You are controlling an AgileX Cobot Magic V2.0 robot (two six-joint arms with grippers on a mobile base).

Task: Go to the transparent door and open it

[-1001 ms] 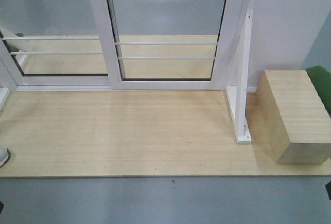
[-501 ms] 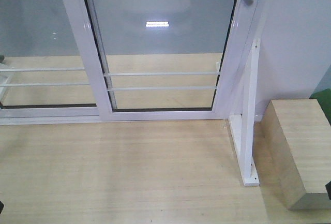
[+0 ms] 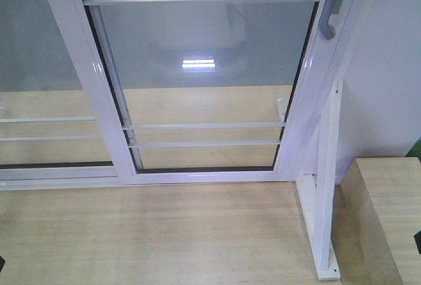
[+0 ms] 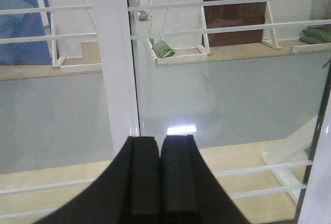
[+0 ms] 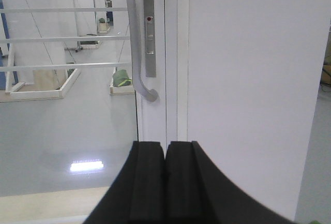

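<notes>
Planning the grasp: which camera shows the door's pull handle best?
The right wrist view: the grey pull handle is close, sharp and nearly whole. The front view catches only its lower end at the top edge. The left wrist view misses it.

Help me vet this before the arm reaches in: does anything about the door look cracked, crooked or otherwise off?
Nothing stands out. The transparent door sits closed and square in its track, glass uncracked, its grey pull handle intact on the stile. Left gripper and right gripper both have jaws shut, holding nothing.
</notes>
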